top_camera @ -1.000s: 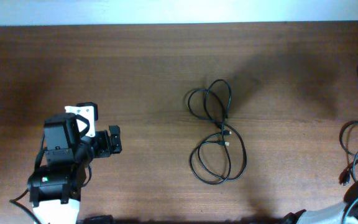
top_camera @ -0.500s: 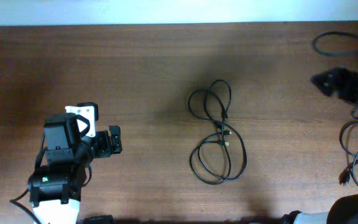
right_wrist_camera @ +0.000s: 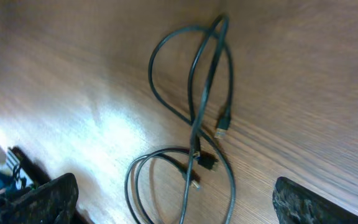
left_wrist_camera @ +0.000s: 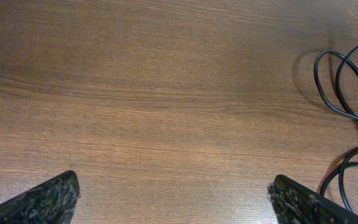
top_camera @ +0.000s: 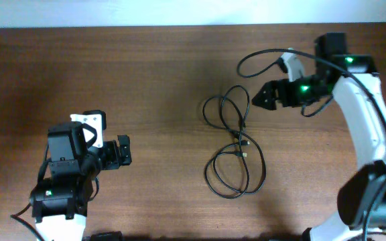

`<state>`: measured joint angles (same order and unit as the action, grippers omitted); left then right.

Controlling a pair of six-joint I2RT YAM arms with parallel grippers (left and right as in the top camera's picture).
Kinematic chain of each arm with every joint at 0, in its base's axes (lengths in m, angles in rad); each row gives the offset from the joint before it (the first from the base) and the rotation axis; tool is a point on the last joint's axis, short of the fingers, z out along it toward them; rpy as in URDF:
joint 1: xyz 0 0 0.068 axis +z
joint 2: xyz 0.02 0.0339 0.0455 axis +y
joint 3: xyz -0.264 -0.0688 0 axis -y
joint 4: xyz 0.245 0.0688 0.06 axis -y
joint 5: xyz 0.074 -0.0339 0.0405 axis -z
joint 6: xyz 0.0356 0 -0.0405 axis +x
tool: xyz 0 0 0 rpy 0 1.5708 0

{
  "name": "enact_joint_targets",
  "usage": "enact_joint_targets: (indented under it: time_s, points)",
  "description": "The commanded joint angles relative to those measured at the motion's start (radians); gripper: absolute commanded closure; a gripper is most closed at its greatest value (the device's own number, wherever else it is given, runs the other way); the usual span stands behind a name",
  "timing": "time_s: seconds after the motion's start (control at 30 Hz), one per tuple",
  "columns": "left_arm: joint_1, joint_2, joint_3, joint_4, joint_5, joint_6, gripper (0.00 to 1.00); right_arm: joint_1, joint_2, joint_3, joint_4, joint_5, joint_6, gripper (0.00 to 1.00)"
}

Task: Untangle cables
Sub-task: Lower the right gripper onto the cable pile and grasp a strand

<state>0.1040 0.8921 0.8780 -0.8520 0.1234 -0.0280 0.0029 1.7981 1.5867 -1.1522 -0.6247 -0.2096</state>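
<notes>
Nothing untangled yet: your cables (top_camera: 241, 139) lie crossed mid-frame. Right gripper (top_camera: 255, 100) wide open, empty, near their top; left gripper (top_camera: 124, 152) open, empty, lower left.

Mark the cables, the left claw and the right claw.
cables (top_camera: 240, 141): overhead view, on the plugs where the loops cross.
left claw (top_camera: 128, 151): overhead view, midway between its fingertips.
right claw (top_camera: 254, 98): overhead view, midway between its fingertips.

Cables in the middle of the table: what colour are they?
The cables are black, with pale metal plug tips; the right wrist view shows it best.
</notes>
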Motion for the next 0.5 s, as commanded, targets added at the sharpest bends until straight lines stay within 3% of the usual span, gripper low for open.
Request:
enact_joint_targets:
  time_s: [0.0, 0.33, 0.47]
  points:
    - [-0.003, -0.001, 0.007, 0.001, 0.011, -0.013, 0.01, 0.044, 0.072, 0.0, 0.003, 0.009, -0.007, 0.01]
    - [-0.003, -0.001, 0.007, 0.001, 0.011, -0.013, 0.01, 0.137, 0.204, -0.034, 0.069, 0.009, -0.007, 0.0]
    - [-0.003, -0.001, 0.007, 0.001, 0.011, -0.013, 0.01, 0.202, 0.204, -0.069, 0.148, 0.009, -0.007, 0.11]
